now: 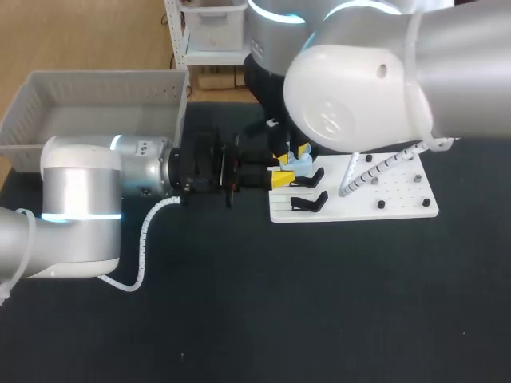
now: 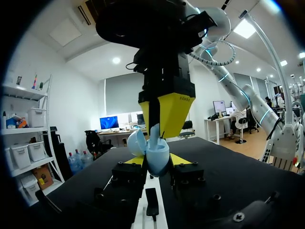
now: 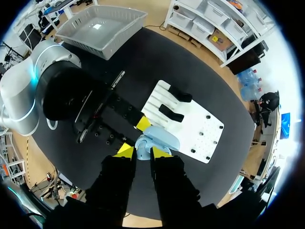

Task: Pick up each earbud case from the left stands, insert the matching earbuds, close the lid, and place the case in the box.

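The left gripper clamps the pale blue earbud case from both sides, lid open, just above the white stand board at its edge nearest the grey box; the right gripper hangs directly over the case above that same edge; whether it holds anything cannot be told; the box lies well apart from the board.

One light blue earbud case standing open, two black stands sitting on one white board, one grey box lying nearby, two grippers showing, left gripper and right gripper.
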{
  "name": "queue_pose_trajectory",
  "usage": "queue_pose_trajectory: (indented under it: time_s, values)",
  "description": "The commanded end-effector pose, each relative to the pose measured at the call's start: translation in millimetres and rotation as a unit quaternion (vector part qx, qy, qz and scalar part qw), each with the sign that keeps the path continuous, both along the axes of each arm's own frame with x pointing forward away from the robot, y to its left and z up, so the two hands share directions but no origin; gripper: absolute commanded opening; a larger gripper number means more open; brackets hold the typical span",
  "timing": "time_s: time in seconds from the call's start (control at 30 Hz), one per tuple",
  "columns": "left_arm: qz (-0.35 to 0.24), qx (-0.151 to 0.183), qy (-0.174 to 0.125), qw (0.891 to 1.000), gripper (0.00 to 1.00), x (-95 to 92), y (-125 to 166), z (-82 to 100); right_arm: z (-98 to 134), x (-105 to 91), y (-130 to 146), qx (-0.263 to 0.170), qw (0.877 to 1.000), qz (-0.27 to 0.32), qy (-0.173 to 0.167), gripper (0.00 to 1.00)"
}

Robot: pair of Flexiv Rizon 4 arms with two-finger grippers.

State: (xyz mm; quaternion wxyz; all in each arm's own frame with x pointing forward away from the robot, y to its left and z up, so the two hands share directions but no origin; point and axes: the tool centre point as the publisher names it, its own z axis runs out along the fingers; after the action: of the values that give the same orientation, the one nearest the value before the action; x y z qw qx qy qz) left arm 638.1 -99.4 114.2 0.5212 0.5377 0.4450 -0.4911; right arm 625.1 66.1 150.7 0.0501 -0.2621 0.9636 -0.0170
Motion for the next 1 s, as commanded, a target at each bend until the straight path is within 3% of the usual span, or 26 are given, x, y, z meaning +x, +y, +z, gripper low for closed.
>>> queue_pose_trajectory:
  time_s: [0.03,0.13,0.17,0.23,0.5,0.7,1.0]
  values:
    - [0.002,-0.002,-0.001,1.0,0.0,-1.1,0,-0.8,-2,1.2,1,0.0,1.0,0.001,0.002,0.0]
    - [0.002,-0.002,-0.001,1.0,0.0,-1.1,0,-0.8,-1,0.4,1,0.003,1.0,0.001,0.002,0.47]
    - [0.002,-0.002,-0.001,1.0,0.0,-1.1,0,-0.8,0,-0.6,1,0.005,1.0,0.001,0.002,0.77]
    - [0.002,-0.002,-0.001,1.0,0.0,-1.1,0,-0.8,3,-3.2,0,0.007,1.0,0.002,0.001,1.0]
    - [0.002,-0.002,-0.001,1.0,0.0,-1.1,0,-0.8,32,-23.3,-6,0.038,0.999,0.003,0.002,1.0]
    - [0.002,-0.002,-0.001,1.0,0.0,-1.1,0,-0.8,45,1.1,-22,0.068,0.996,-0.05,-0.015,1.0]
    - [0.002,-0.002,-0.001,1.0,0.0,-1.1,0,-0.8,33,40.0,-37,0.046,0.993,-0.112,-0.009,1.0]
